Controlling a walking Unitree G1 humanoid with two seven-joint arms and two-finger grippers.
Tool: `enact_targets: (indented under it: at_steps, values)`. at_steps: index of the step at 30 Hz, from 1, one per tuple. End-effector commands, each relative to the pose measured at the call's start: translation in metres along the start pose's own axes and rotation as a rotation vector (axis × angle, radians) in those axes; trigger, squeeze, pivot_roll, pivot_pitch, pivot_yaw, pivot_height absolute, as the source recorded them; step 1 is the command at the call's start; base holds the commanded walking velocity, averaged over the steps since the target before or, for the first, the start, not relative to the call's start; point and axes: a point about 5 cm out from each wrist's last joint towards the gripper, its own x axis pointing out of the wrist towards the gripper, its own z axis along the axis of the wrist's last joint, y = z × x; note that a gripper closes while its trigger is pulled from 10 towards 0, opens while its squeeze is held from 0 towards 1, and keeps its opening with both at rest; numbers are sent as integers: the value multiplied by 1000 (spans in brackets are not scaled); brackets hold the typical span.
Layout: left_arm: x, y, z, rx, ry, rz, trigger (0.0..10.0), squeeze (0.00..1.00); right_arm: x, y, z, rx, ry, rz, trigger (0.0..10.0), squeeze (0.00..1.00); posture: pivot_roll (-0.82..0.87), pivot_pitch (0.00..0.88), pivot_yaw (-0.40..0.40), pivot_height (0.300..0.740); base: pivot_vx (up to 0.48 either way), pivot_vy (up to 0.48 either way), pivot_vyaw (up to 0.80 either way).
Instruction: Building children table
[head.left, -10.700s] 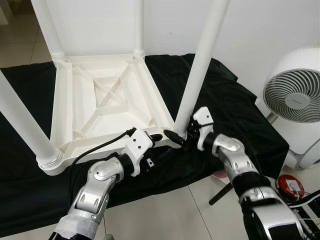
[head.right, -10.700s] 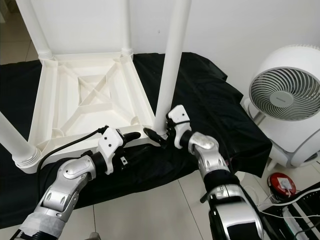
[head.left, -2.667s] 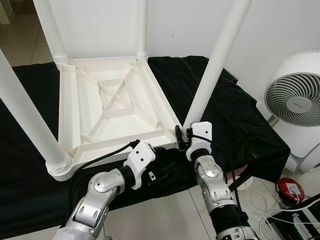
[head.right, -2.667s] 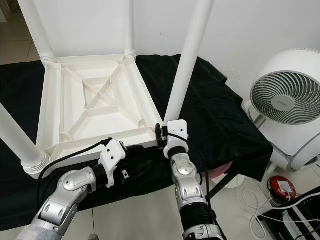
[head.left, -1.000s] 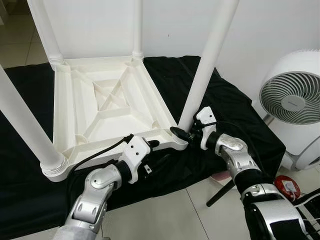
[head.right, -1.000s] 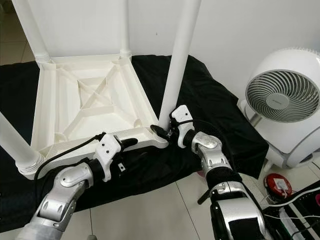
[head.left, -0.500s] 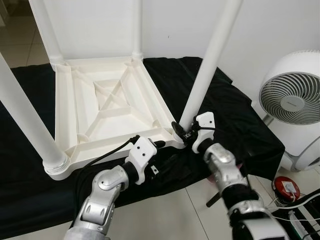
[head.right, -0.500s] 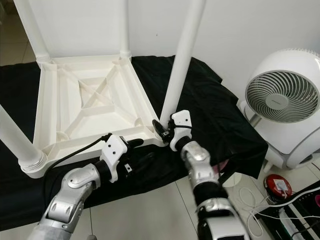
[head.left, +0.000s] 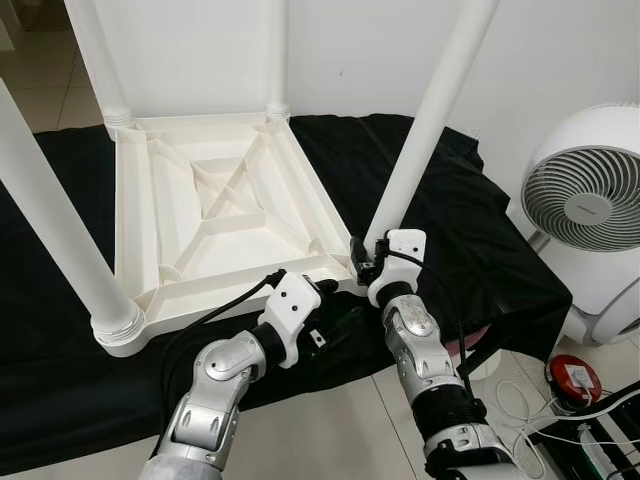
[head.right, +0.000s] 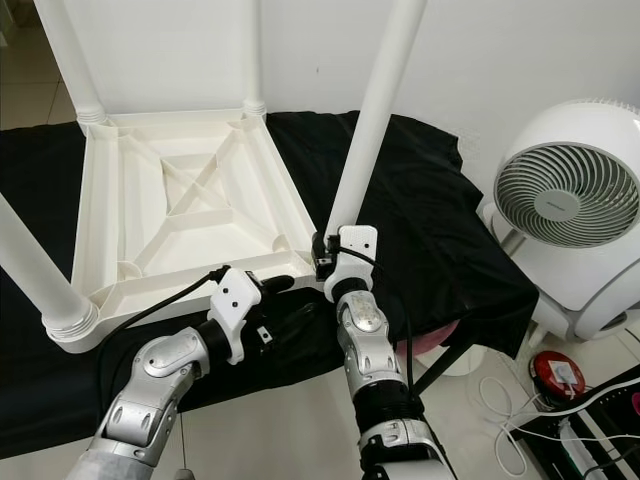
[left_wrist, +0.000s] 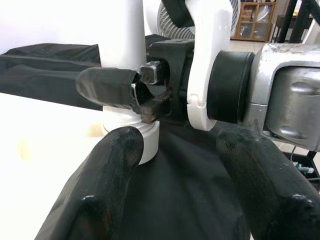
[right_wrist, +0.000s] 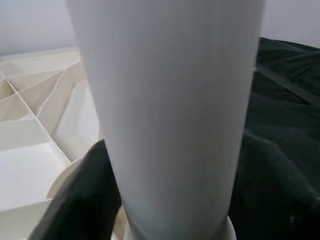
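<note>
my right tool (head.left: 362, 268) pinched the upright leg (head.left: 428, 128) at its base; my left tool (head.left: 322, 292), spread, waited just beside it.

You see two arms of jointed, polished silver shells. Each ends in a glossy white wrist housing that carries two long black fingers. On the left gripper (left_wrist: 175, 165) the fingers (left_wrist: 107, 190) are matte black with rounded, slightly scuffed tips. A black cable (head.left: 215, 310) loops back from its white housing along the forearm. Behind the right gripper (head.left: 358, 268), a ribbed black sleeve (head.left: 445, 405) covers part of the forearm.
</note>
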Motion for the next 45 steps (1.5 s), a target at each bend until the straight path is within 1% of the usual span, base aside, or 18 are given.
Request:
enact_targets:
  at_steps: [1,5,6,7,8,11,14,18,21,23,25,30,34,35,37,38,41,45]
  values:
    - [1,10,-4,-13,18,200,10000,0,-2,-8,-1,5,12,-19,10000,1000,3,0,-85,740,0,0,0]
    - [1,10,-3,-11,19,199,10000,0,-2,-11,0,-25,27,30,10000,1000,3,0,-84,740,0,0,0]
    - [1,10,-3,-10,20,197,10000,0,-2,-13,-1,-47,42,84,10000,1000,4,0,-85,740,0,0,0]
    - [2,10,-3,-11,18,194,10000,0,-2,-18,-3,-92,66,180,10000,0,5,0,-82,740,0,0,0]
    - [2,10,-2,-12,17,193,10000,0,-2,-19,-3,-112,72,221,10000,0,5,0,-82,740,0,0,0]
    - [2,10,-2,-12,17,193,10000,0,-2,-21,-3,-125,76,242,10000,0,5,0,-82,740,0,0,0]
    - [1,10,-2,-8,18,184,10000,0,-2,-27,-1,-211,99,405,10000,0,7,0,-73,740,0,0,0]
    - [1,10,-1,-4,20,173,10000,0,0,-35,3,-262,130,576,10000,0,8,0,-59,740,0,0,0]
    - [1,10,-1,-3,20,170,10000,0,1,-38,5,-273,138,615,10000,0,8,0,-59,740,0,0,0]
    - [1,11,0,-2,21,165,10000,0,5,-40,7,-305,154,683,10000,0,11,0,-49,740,0,0,0]
    - [1,11,1,-3,21,160,10000,0,7,-42,8,-322,174,724,10000,0,12,0,-46,740,0,0,0]
    - [2,10,2,-3,20,155,10000,0,11,-44,9,-351,185,733,10000,0,13,0,-45,740,0,0,0]
    - [0,4,1,-14,27,109,10000,0,19,-44,13,-368,194,740,10000,0,15,0,-38,740,0,0,0]
    - [-1,2,0,-15,33,95,10000,0,21,-44,14,-370,198,744,6000,0,15,0,-36,740,0,0,0]
    - [-1,2,0,-15,33,95,10000,0,21,-44,14,-370,198,744,6000,0,15,0,-36,740,0,0,0]
    - [-3,1,-1,-14,41,83,10000,0,24,-43,14,-366,202,752,0,0,16,0,-36,740,0,0,0]
    - [-3,1,-1,-14,41,83,10000,0,24,-43,14,-366,202,752,0,0,16,0,-36,740,0,0,0]
    - [-6,1,-2,-9,50,78,10000,0,25,-37,11,-336,205,780,0,0,22,0,-35,740,0,0,0]
